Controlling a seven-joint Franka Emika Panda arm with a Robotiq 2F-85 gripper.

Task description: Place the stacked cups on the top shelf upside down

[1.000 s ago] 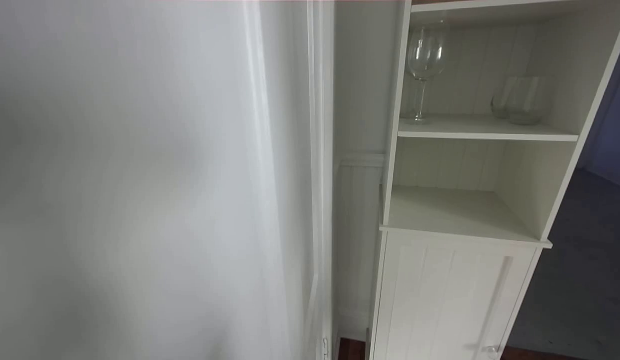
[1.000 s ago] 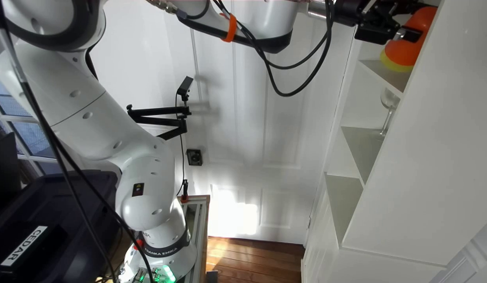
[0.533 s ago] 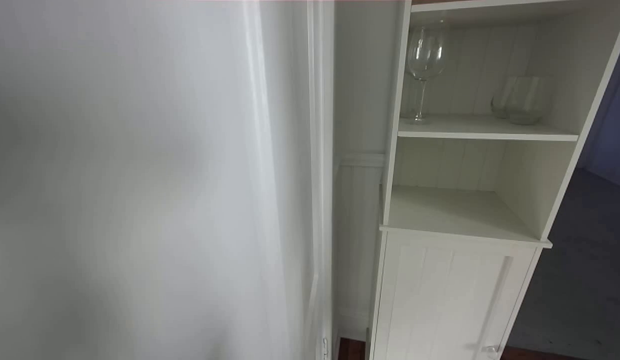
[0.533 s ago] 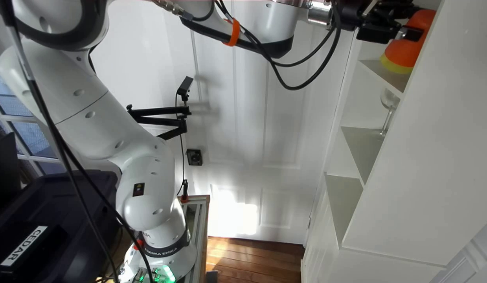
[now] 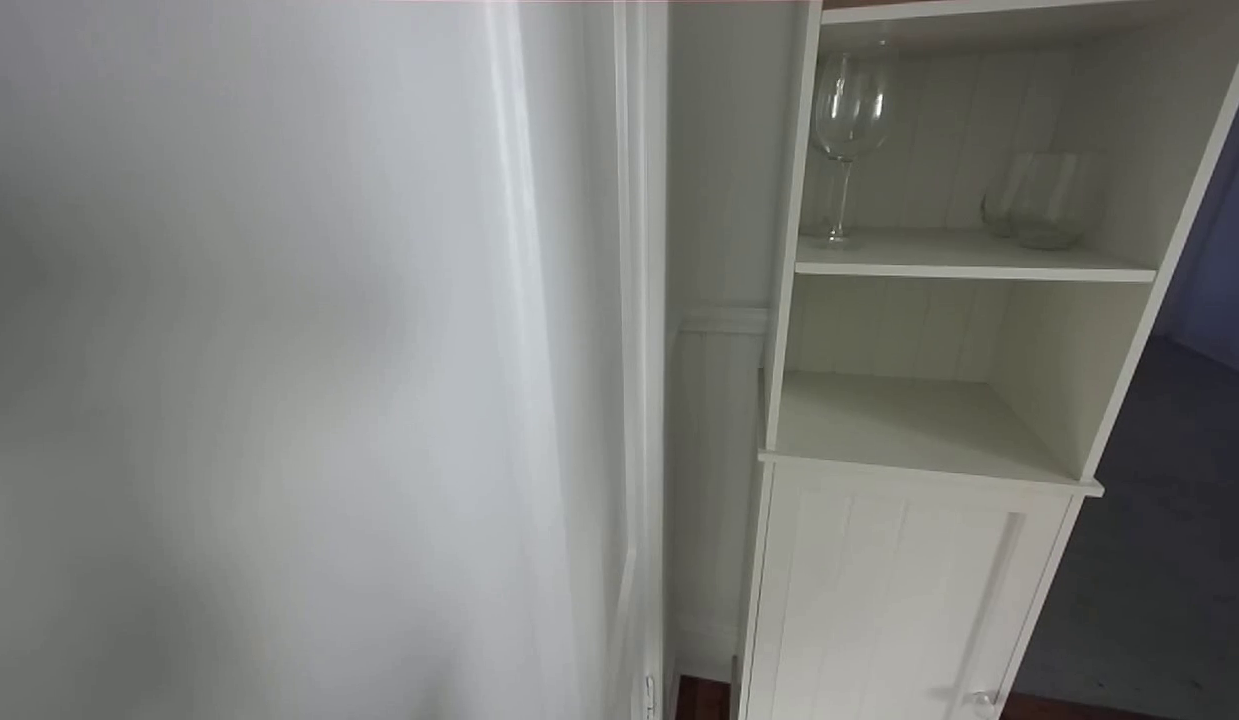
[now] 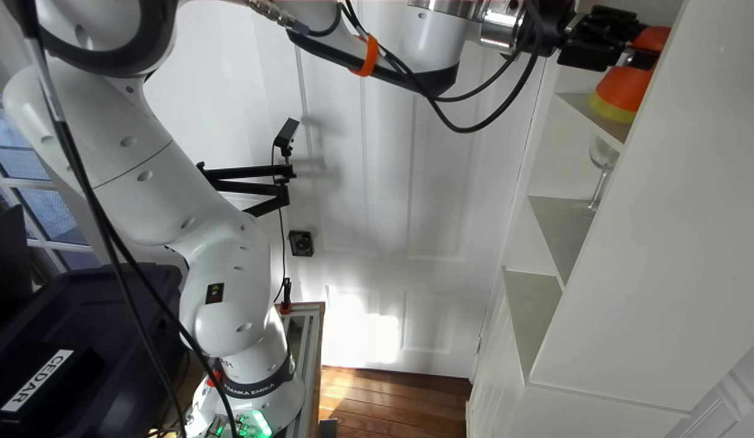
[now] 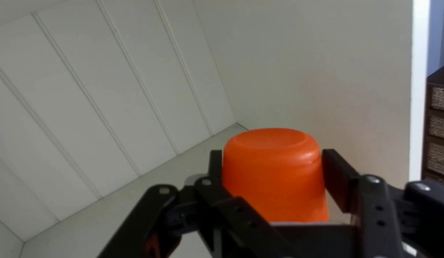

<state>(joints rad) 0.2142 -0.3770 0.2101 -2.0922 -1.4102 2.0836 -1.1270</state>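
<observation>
biggest worry: releasing the stacked cups (image 7: 275, 186) before seating the rim flat on the top shelf (image 7: 78, 231). would drop, or rock toward the front edge (image 6: 593, 123). can't confirm contact all round from these angles. next: squeezing only the orange cup (image 6: 625, 85), so on any lift could shed the yellow cup (image 6: 608, 112), by the look of it nested below. also might knock the side wall (image 7: 333, 82) when spreading, seemingly being close to it, or drag the stack toward the front edge on retreat if snagged on a pad. as for the claw (image 7: 273, 161): clamped on the stack, with pads (image 7: 216, 166) against both flanks of the orange cup, no gap visible in the wrist view. position: squarely between the pads, upside down, with base rising above them in that view. over the shelf, behind the front edge, ahead of the back corner (image 7: 238, 126) by the side wall; can't judge clearance there. partly covered by the outer side panel (image 6: 675, 213) in an exterior view.
</observation>
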